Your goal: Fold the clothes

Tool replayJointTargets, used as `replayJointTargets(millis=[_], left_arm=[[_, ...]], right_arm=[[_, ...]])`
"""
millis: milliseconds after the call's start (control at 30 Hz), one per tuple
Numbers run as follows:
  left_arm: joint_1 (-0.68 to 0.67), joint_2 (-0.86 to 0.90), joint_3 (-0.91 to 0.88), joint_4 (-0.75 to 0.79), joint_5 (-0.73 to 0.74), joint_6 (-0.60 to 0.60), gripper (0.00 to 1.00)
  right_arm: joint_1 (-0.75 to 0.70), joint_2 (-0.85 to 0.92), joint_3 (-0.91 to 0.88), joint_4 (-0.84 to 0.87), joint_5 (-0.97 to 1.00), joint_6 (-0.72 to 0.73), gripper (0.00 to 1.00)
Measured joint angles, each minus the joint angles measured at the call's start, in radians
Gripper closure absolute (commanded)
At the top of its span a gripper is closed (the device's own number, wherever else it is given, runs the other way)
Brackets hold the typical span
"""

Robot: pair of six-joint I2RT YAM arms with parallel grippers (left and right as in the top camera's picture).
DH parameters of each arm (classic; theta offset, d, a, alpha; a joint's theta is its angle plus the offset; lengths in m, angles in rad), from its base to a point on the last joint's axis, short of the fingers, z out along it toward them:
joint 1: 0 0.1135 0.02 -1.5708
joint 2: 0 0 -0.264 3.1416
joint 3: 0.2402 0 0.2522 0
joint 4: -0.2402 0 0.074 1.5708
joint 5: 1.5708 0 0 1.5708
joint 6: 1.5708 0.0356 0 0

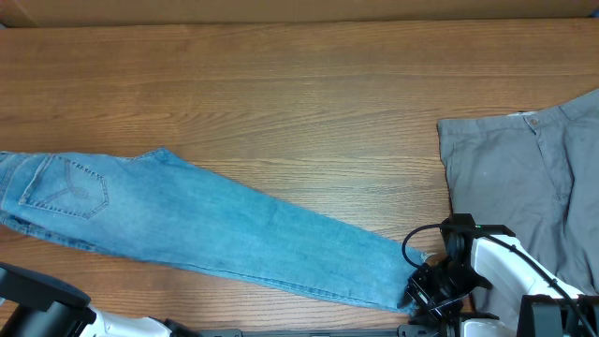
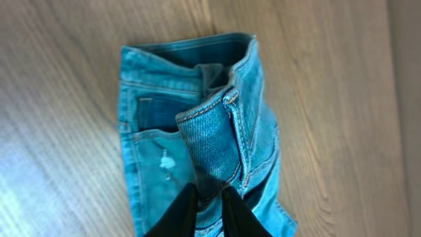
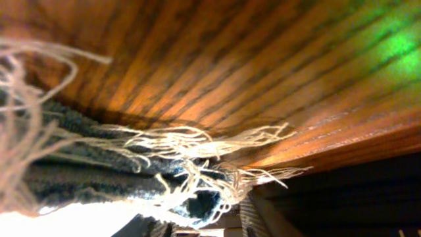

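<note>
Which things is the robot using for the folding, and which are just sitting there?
For the folding: blue jeans; left gripper, pinching the jeans' waistband.
Just sitting there: grey trousers; wooden table.

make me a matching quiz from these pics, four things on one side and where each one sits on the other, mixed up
Things:
1. jeans waistband
2. grey trousers
3. frayed leg hem
4. stitched back pocket

Places:
A. right edge of the overhead view
B. pinched between the left fingers
C. far left of the overhead view
D. pale loose threads close to the right wrist camera

Pairs: 1-B, 2-A, 3-D, 4-C
</note>
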Motion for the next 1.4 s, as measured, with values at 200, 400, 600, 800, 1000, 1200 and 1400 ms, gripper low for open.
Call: replayJointTargets(millis=[200, 400, 600, 800, 1000, 1200, 1400], left_arm=[[0.000, 0.000, 0.001, -0.016, -0.116, -0.003, 0.15], [0.000, 0.000, 0.005, 0.078, -0.076, 0.000, 0.08], [-0.005, 0.000, 0.006, 0.089, 0.017, 0.035, 0.15], [-0.071, 0.000, 0.006, 0.071, 0.111, 0.139, 0.35], [-0.242, 0.000, 0.008, -0.011, 0.116, 0.267, 0.63], [-0.419, 0.000, -0.015, -0.031, 0.002, 0.318, 0.57], [-0.513, 0.000, -0.175, 0.015, -0.094, 0.328, 0.40]], right_arm=[[0.000, 0.000, 0.000, 0.001, 0.000, 0.002, 0.63], [0.000, 0.000, 0.000, 0.000, 0.000, 0.002, 0.63], [0.000, 0.000, 0.003, 0.002, -0.017, -0.037, 0.64], [0.000, -0.008, 0.102, -0.005, -0.056, -0.098, 0.61], [0.000, -0.037, 0.203, 0.036, -0.073, -0.119, 0.58], [0.000, -0.036, 0.198, 0.046, -0.043, -0.064, 0.61], [0.000, -0.003, 0.120, 0.064, -0.002, 0.039, 0.44]])
